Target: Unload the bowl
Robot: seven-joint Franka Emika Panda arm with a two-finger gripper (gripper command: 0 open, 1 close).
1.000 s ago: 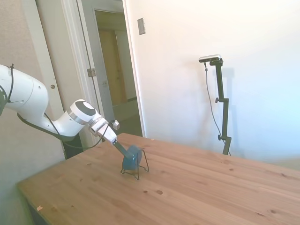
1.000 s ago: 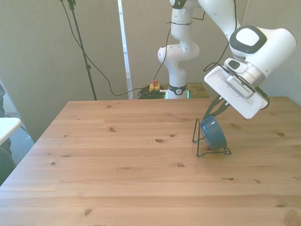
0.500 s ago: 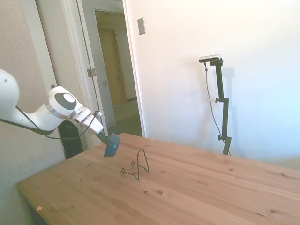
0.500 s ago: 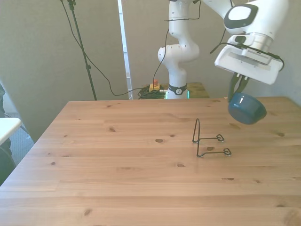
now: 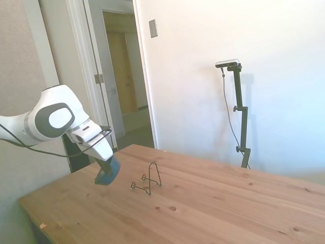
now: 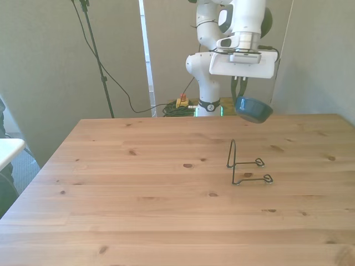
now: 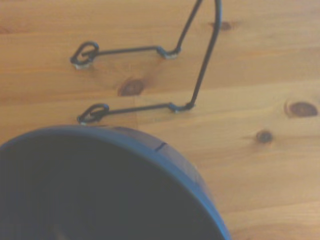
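Bowl [image 6: 253, 108] is out of the rack [image 6: 246, 164] now, gripper [image 6: 239, 97] clamped on its rim, carried up and back. Just needs setting on the table [image 6: 138, 210].

bowl [image 6: 253, 109] | teal-blue, glossy | tilted | held above table

Only obstacle on the bench [image 6: 138, 221]: the wire rack [image 6: 246, 164] [image 5: 147, 181] [image 7: 150, 75], upright loop and two low feet, toward the front view's right. Bare wood all around it. Hand [image 6: 242, 94] with bowl [image 6: 253, 109] [image 5: 107, 173] [image 7: 100, 190] hangs above the far edge, apart from the rack.
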